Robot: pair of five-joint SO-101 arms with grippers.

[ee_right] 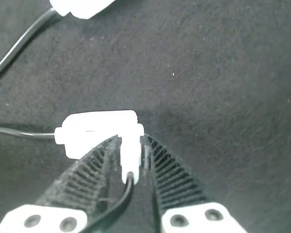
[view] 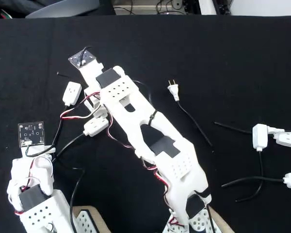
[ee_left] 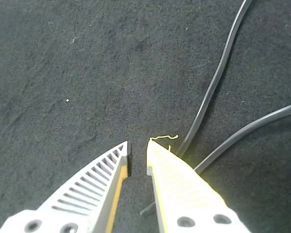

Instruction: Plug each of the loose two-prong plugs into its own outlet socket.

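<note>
Left of centre on the black table [view: 223, 58], my right gripper [ee_right: 131, 140] is closed tight on a small white plug [ee_right: 130, 155], one finger on each side and its black cord trailing back between them. The plug's far end butts against a white outlet socket [ee_right: 94, 130] that lies flat on the cloth. I cannot tell whether the prongs are fully in. A second white socket [view: 72, 93] lies just beyond it, farther and to the left, apart from the first.

My left gripper [ee_left: 138, 150] hangs over the near left of the table with its fingers only a crack apart and nothing between them. Two black cables [ee_left: 213, 87] run along the cloth right beside one fingertip.

Near the middle of the table a loose two-prong plug [view: 173, 90] lies on its own, prongs pointing far, its black cord running off to the right. Over at the right edge another white plug [view: 259, 136] sits joined to a socket [view: 288, 139].
</note>
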